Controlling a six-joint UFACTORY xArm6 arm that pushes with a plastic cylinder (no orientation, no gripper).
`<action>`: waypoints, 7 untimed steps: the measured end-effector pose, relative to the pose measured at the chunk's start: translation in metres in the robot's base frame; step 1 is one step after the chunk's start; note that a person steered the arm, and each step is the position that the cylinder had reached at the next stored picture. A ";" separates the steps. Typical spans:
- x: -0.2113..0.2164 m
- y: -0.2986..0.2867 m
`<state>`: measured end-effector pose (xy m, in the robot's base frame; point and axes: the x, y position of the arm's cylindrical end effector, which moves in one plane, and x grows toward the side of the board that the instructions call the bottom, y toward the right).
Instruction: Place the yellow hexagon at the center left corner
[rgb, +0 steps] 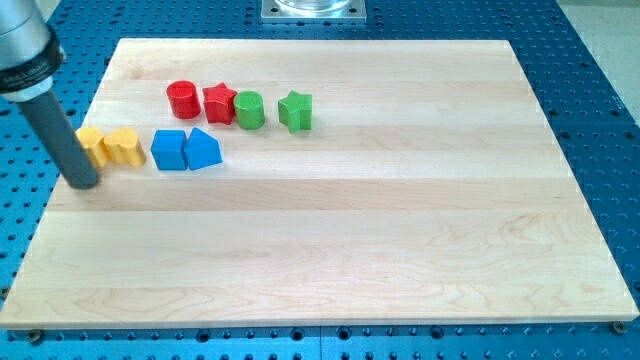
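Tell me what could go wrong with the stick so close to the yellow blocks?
My tip sits right beside the yellow hexagon, near the board's left edge. One push too hard might slide the hexagon off the wooden board. The other yellow block touches the hexagon, so moving one could drag or bump both. The two blue blocks sit just past them and might get knocked too.

You have just one view here, set above the wooden board (330, 200) and tilted down from its near edge, facing the arm's base plate (314, 9) at the view's top. It sits fairly close, probably; the blue perforated table (600, 90) shows only as margins.
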<state>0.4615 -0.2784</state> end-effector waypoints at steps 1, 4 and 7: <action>-0.023 -0.026; -0.067 -0.016; -0.083 0.040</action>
